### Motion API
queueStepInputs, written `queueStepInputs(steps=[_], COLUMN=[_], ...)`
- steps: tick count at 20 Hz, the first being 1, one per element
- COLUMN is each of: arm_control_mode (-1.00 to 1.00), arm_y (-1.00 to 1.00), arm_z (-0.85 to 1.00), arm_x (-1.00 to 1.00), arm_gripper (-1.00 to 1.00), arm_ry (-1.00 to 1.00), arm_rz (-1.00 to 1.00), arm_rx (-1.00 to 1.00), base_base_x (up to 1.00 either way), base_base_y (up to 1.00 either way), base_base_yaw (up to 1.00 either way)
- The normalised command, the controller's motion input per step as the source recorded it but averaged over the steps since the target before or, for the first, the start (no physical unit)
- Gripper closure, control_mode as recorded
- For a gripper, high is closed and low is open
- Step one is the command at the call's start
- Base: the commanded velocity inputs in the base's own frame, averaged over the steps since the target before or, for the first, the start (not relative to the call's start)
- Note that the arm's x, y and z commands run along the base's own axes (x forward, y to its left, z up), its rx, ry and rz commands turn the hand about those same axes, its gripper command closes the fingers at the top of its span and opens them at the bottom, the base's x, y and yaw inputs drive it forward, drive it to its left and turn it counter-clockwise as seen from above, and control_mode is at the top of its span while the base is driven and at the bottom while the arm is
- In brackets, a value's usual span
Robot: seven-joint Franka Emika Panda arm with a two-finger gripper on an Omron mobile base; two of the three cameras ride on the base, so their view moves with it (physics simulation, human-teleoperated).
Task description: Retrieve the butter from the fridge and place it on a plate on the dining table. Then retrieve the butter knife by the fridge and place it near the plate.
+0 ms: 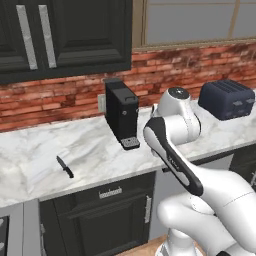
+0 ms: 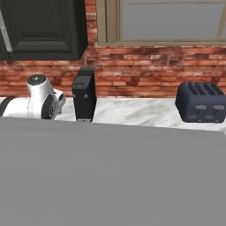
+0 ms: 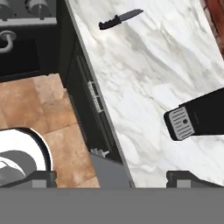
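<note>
We are seeing a smooth veined marble counter (image 1: pixel 95 150), a matt dark butter knife (image 1: pixel 65 166), rough red brick wall (image 1: pixel 65 97), and a matt black coffee machine (image 1: pixel 121 113).

A home kitchen: marble counter (image 1: pixel 100 145), brick backsplash (image 1: pixel 75 95), toaster (image 1: pixel 227 99), dark cabinets (image 1: pixel 65 35).

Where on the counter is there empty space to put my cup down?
The widest bare marble lies between the butter knife and the coffee machine. Another bare stretch runs behind the knife up to the brick wall. A smaller patch sits between the coffee machine and the toaster, near the wall. It is tight there in front, where the arm leans over the counter edge.
</note>
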Motion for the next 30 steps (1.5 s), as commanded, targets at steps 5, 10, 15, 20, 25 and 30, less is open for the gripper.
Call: queueStepInputs(steps=[5,10,15,20,25,30], arm_control_mode=[-1.0,-1.0,-1.0,-1.0,-1.0,-1.0], arm_y=[0.14,1.0,1.0,0.81,0.82,0.48], arm_z=[0.0,-0.14,-0.19,-0.1,-0.25,-0.82], arm_x=[0.0,0.11,0.07,0.25,0.03,0.16], arm_gripper=[-1.0,-1.0,-1.0,-1.0,-1.0,-1.0], arm_ry=[0.0,0.0,0.05,0.15,0.11,0.1], arm_rz=[0.0,-0.21,-0.38,-0.37,-0.35,-0.25], arm_rx=[0.0,0.01,0.01,0.21,0.17,0.12], base_base_x=[0.06,0.0,0.0,0.0,0.0,0.0], base_base_y=[0.14,0.0,0.0,0.0,0.0,0.0], base_base_yaw=[0.0,0.0,0.0,0.0,0.0,0.0])
